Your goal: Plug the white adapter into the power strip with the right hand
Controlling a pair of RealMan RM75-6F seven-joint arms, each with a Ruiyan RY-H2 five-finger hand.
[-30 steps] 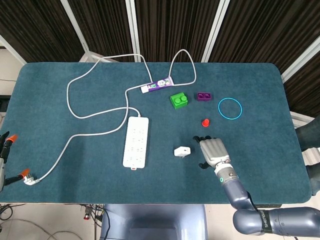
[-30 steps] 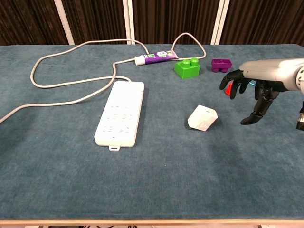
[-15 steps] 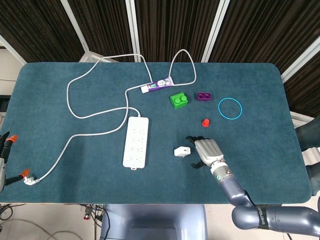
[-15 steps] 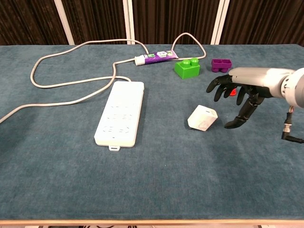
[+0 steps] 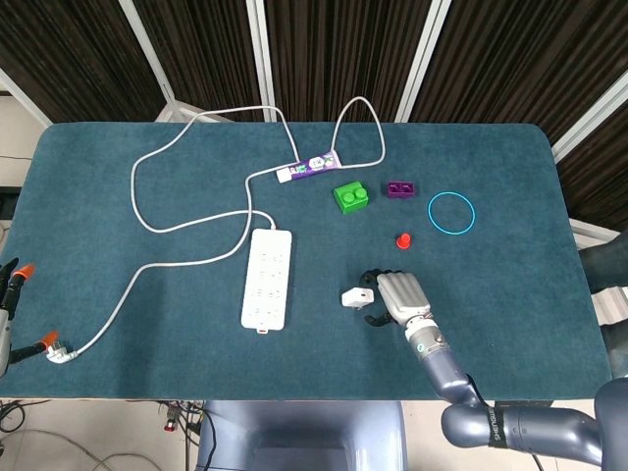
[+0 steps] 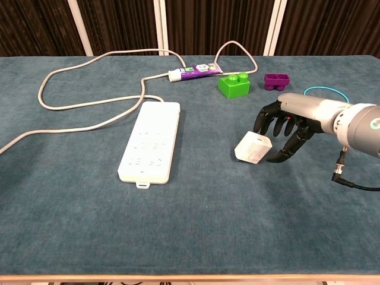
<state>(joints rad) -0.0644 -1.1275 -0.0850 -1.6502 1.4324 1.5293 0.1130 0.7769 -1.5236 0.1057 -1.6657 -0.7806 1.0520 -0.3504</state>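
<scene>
My right hand [image 6: 284, 122] is just right of the adapter [image 6: 253, 148], fingers [image 6: 268, 119] spread and curved around it, not yet closed; I cannot tell if a tip already touches. The adapter lies tilted on the surface [image 5: 147, 294], right of the strip [image 5: 267, 278] and well apart from it. If I close off-centre, I think the small body may slide or turn over, and then the prongs would point wrongly for the sockets. My left hand is idle at the far left.
</scene>
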